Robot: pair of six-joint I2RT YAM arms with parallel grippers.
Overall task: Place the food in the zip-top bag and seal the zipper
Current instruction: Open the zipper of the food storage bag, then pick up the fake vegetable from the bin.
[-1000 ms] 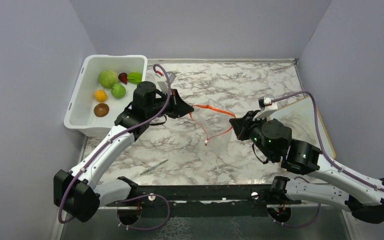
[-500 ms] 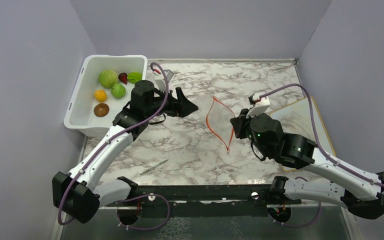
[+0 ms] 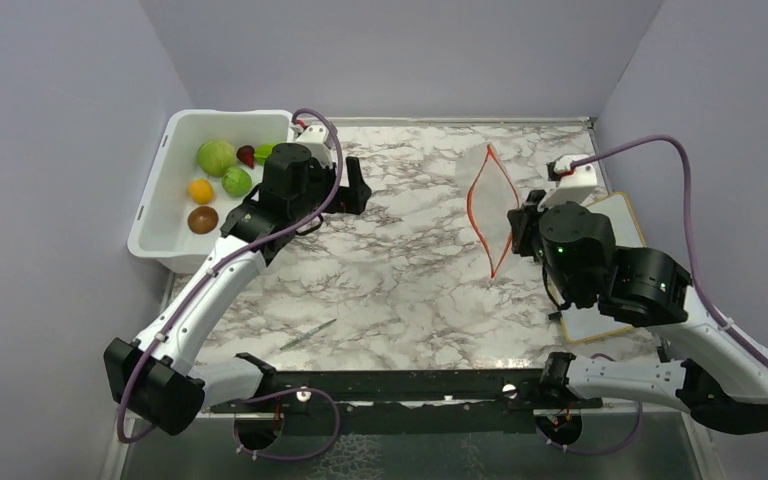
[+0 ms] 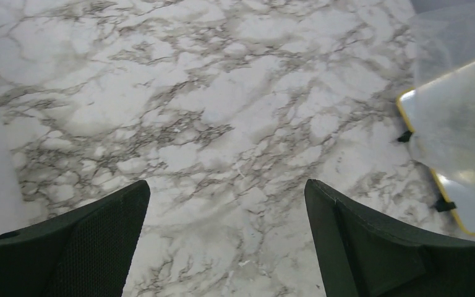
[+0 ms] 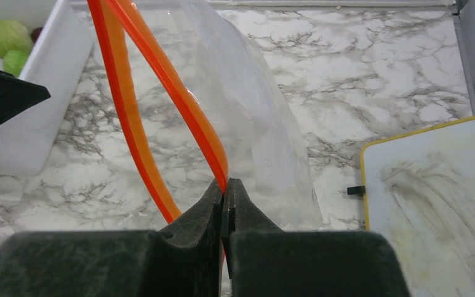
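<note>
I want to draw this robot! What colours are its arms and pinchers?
The left arm and right arm have white shells, chunky black joints and looping purple cables. The left gripper and right gripper are black, each with two wedge-shaped fingers. A small green light glows near the right wrist.

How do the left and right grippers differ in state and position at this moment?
The left gripper has its jaws wide apart and empty; the right gripper is shut on the zipper. The left gripper hangs near the white tub; the right gripper holds the zip-top bag at the right side of the table, mouth gaping. Both are black.
</note>
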